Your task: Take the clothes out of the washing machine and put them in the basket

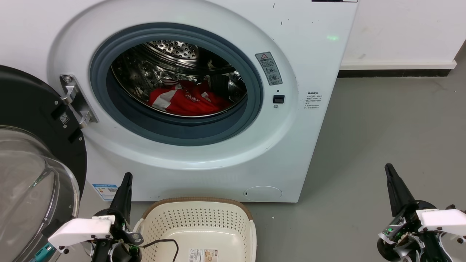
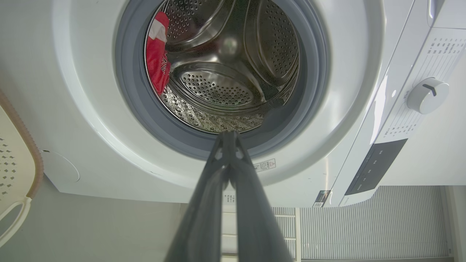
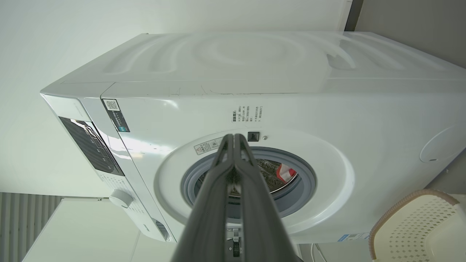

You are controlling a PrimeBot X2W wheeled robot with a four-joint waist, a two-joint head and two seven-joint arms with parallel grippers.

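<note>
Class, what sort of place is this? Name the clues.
Probably a laundry area: a white front-loading washing machine with red clothes in its drum, and a cream laundry basket on the floor before it.

The clothes [image 1: 185, 100] are being held low in the drum [image 1: 174, 49] of the washer [image 1: 204, 171], behind the porthole. The door [image 1: 32, 109] is being kept swung open at the washer's left. The basket [image 1: 196, 200] is being kept on the floor [image 1: 382, 127] just before the washer, below the porthole. It is being flanked by the left gripper [image 1: 127, 178], just beside it, and the right gripper [image 1: 389, 169], well apart on the right. The washer is being backed by the wall [image 1: 400, 29].
</note>
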